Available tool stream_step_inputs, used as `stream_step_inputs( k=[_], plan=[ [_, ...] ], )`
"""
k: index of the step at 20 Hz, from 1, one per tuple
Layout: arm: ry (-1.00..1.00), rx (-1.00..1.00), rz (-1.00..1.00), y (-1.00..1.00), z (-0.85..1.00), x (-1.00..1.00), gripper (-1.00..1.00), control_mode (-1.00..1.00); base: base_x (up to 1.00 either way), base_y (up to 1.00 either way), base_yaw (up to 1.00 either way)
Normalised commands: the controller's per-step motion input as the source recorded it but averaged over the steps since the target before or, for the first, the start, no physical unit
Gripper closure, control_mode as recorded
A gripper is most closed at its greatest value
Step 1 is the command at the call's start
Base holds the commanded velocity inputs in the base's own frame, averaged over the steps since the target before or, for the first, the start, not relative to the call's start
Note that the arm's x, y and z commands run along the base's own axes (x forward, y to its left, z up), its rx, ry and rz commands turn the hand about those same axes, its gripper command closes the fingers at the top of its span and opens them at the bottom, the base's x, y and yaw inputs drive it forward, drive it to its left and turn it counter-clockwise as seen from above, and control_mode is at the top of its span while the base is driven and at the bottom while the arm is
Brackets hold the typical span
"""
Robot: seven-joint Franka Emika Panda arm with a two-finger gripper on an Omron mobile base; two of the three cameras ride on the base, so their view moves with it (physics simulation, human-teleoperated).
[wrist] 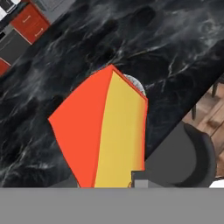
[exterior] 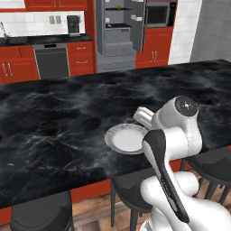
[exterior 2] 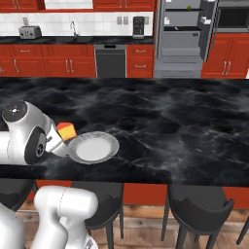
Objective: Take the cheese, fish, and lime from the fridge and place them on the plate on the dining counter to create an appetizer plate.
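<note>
Gripping the cheese [exterior 2: 66, 131], the gripper [wrist: 111, 183] hangs just left of the plate [exterior 2: 93, 147] near the dining counter's [exterior 2: 170, 126] front edge; far behind, the fridge [exterior 2: 187, 36] stands open.

No readable text or labels

The cheese [wrist: 105, 131] is yellow on one side and bright red-orange on the other. Just beside the cheese, the plate [exterior 2: 93, 147] is white in the middle with a grey marbled rim. The plate sits on the dining counter [exterior 2: 170, 121], which is black with thin white wavy lines. Far behind the counter, the fridge [exterior 2: 182, 34] is grey, and a tiny yellow-green lime [exterior 2: 188, 8] is inside. The cabinets [exterior 2: 48, 65] beside the fridge are red. The stools [exterior 2: 199, 209] are black.
</note>
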Motion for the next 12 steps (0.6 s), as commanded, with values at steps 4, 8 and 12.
stream_step_inputs(
  k=[4, 8, 12],
  plan=[
    [0.20, 0.17, 0.10, -0.21, -0.56, 0.58, 1.00, -1.00, 0.00, 0.00, 0.00],
    [0.23, 0.06, 0.08, -0.02, -0.60, 0.72, 1.00, -1.00, 0.00, 0.00, 0.00],
    [0.28, 0.01, 0.06, 0.00, -0.61, 0.85, 1.00, -1.00, 0.00, 0.00, 0.00]
  ],
)
